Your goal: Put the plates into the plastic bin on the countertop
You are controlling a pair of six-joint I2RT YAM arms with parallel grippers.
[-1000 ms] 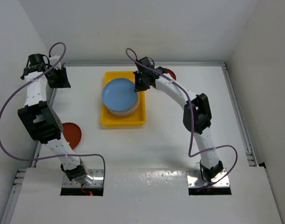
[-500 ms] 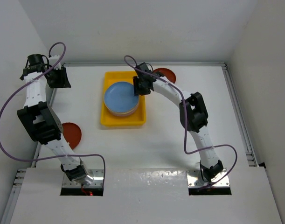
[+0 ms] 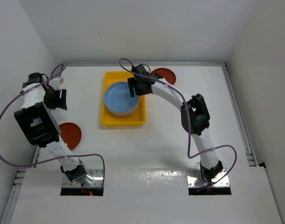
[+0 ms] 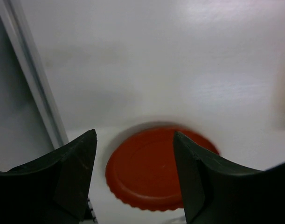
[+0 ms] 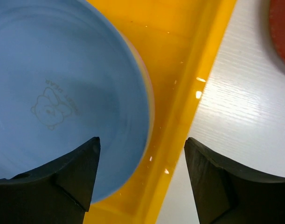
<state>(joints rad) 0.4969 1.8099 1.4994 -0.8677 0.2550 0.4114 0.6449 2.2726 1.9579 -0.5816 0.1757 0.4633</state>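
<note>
Plates sit in three places on the glossy white countertop [image 3: 179,140]. Nearest, toward the left edge, a dark red plate [image 3: 70,135] lies flat on the bare surface, close to the left arm. Just beyond it hangs the left gripper [image 3: 56,99], its jaws spread wide and holding nothing. In the left wrist view the same dark red plate [image 4: 154,170] shows between the two black fingers [image 4: 72,172], with a pale metal rail [image 4: 35,88] running along the table's left side.

Farther back, at centre, stands the yellow plastic bin [image 3: 123,122]. It holds a stack of plates topped by a light blue plate [image 3: 119,95], with cream and pink rims peeking out beneath. The stack rests about mid-bin, and yellow floor shows on its right side.

The right gripper [image 3: 135,86] hovers over the stack's right rim, its jaws parted and empty. The right wrist view shows a faint bear outline printed on the light blue plate [image 5: 53,93].

Farthest, to the right of the bin's far corner, a second dark red plate [image 3: 164,74] lies on the countertop, partly hidden by the right arm.
</note>
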